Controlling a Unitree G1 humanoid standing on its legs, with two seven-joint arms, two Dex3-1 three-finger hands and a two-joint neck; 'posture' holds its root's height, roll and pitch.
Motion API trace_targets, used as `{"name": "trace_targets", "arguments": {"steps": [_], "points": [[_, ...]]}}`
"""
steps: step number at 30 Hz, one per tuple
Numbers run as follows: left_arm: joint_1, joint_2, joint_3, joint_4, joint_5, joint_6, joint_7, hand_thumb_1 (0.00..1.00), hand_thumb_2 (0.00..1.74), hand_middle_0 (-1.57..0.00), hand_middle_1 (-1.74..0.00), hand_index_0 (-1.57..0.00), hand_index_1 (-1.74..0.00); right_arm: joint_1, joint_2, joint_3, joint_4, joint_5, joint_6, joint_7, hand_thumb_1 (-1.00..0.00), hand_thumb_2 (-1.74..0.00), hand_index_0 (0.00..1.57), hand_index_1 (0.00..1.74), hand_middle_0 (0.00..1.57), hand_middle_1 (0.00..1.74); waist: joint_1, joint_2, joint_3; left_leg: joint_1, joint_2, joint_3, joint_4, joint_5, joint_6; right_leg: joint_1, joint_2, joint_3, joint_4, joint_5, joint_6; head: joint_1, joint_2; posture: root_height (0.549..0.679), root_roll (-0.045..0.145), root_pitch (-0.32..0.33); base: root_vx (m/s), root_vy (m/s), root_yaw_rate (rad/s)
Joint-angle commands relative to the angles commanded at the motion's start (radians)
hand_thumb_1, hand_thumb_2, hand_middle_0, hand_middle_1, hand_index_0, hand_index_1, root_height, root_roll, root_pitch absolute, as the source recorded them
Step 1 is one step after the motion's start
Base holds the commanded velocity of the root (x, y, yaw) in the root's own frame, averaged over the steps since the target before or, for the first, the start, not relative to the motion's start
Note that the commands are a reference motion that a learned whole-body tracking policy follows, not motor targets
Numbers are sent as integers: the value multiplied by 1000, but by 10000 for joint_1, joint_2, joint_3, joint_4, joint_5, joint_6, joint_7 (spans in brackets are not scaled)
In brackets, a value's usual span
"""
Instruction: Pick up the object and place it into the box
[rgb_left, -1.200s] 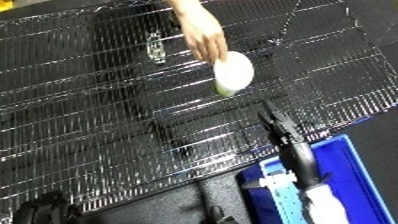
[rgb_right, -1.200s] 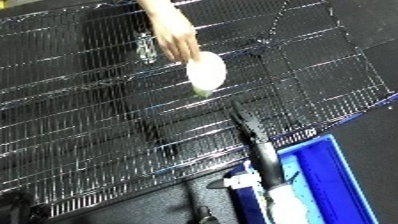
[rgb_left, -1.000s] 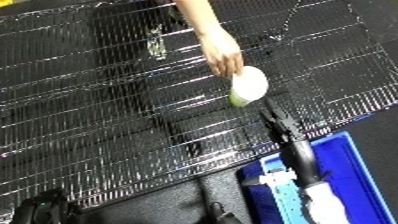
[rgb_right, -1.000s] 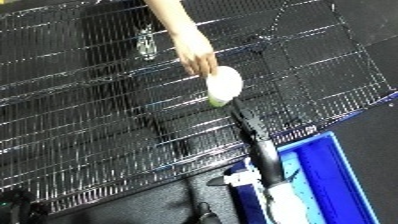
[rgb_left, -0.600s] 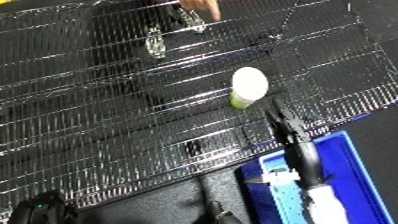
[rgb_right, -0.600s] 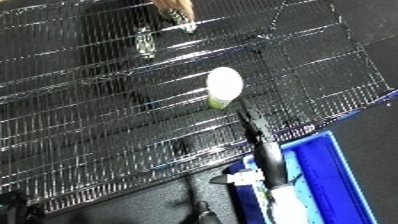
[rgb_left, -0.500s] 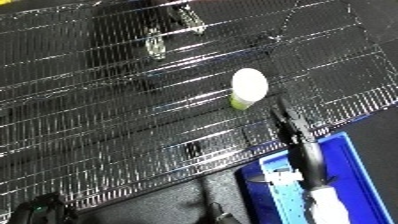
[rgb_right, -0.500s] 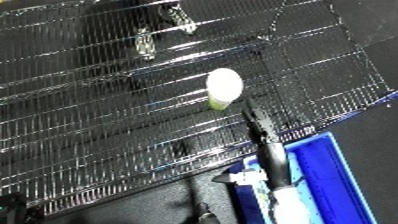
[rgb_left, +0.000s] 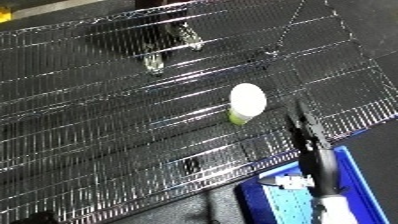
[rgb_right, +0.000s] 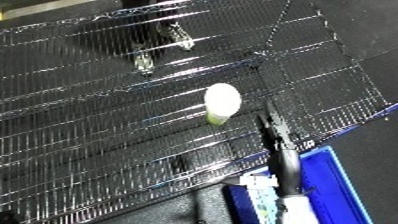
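A small container (rgb_left: 246, 102) with a round white top and a yellow-green body stands alone on the black wire-mesh table (rgb_left: 89, 125), near its right front edge. My right hand (rgb_left: 300, 126) reaches up from the lower right with its fingers straight and open. Its fingertips are just right of the container and slightly nearer to me, apart from it. The white forearm runs down over the blue bin (rgb_left: 360, 175), which sits below the table's edge at the lower right. Part of my left hand shows at the lower left corner.
A person's two shoes show through the mesh at the back. The table's front edge runs diagonally from lower left to right, with dark floor (rgb_left: 178, 210) beneath it.
A person's hand set the container down on the mesh, let go and withdrew out of view at the top. My right hand has stayed beside the bin.
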Motion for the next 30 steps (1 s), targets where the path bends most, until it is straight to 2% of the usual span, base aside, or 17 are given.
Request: {"name": "trace_targets", "arguments": {"steps": [5, 10, 17, 30], "points": [[-142, 75, -44, -103, 96, 123, 38, 1000, 1740, -1570, -1740, -1570, -1740, -265, 21, -9, 114, 164, 1, -228, 0, 0, 0, 0, 0, 0, -36, 77, 0, -204, -53, 10, 165, -92, 39, -273, 42, 33, 135, -22, -31, 522, 322, 629, 54, -99, 25, -39, -7], [-399, 150, -229, -85, 188, 234, 104, 1000, 1740, -1570, -1740, -1570, -1740, -747, -78, -92, 410, 45, -41, -669, 0, 0, 0, 0, 0, 0, -79, 186, 0, -459, -116, 14, 303, -160, 63, -565, 54, 55, 262, -25, -63, 906, 641, 628, 57, -82, 13, -42, -7], [-759, 264, -500, -45, 94, 295, 213, 1000, 1740, -1570, -1740, -1570, -1740, -1536, -176, -101, 914, 16, -12, -1078, 0, 0, 0, 0, 0, 0, -121, 397, 0, -970, -162, 81, 470, -211, 77, -1154, 65, 119, 472, -23, -128, 1370, 1112, 625, 62, -47, -21, -21, -15], [-1388, 412, -892, -100, -107, 391, 624, 1000, 1740, -1570, -1740, -1570, -1740, -2980, -555, 77, 1783, 142, 154, -1223, 0, 0, 0, 0, 0, 0, -57, 659, 0, -1779, -206, 130, 548, -203, 75, -2054, 67, 88, 651, -18, -212, 1895, 1931, 621, 67, 18, -29, -20, 2]]}}
